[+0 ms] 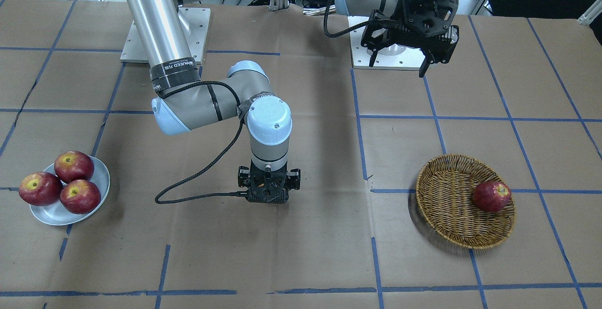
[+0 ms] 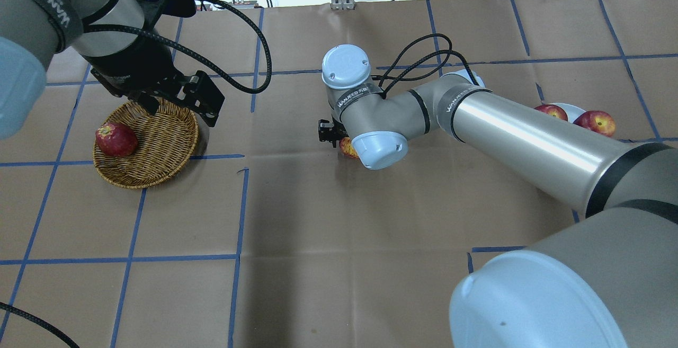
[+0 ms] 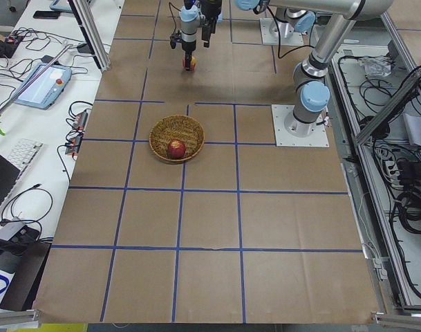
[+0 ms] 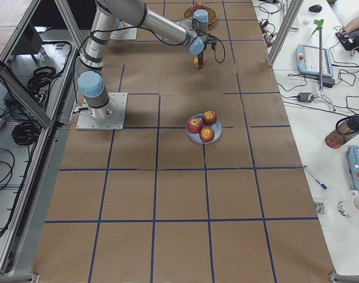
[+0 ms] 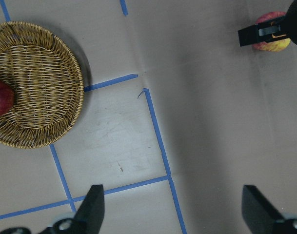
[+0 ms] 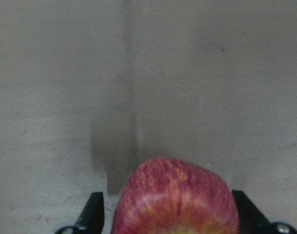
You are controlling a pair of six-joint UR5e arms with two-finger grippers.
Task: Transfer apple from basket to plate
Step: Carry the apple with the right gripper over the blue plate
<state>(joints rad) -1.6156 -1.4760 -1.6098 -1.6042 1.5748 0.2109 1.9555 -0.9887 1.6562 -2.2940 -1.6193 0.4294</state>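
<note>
The apple (image 6: 175, 200), streaky pink-red with yellow, sits between the fingers of my right gripper (image 6: 170, 214), which is closing on it low over the middle of the table. The apple also shows in the overhead view (image 2: 347, 148) and the left wrist view (image 5: 271, 40). In the front view the right gripper (image 1: 268, 200) hides it. The wicker basket (image 1: 447, 205) (image 2: 161, 144) holds one darker red apple (image 1: 491, 196). My left gripper (image 2: 175, 105) (image 1: 400, 62) is open and empty, high above the table beside the basket. The pale plate (image 1: 51, 216) is at the other end.
Three dark red apples (image 1: 73, 166) lie on the plate, which also shows in the right side view (image 4: 218, 135). Brown paper with blue tape lines covers the table. The arms' base plates (image 1: 385, 57) stand on the robot's side.
</note>
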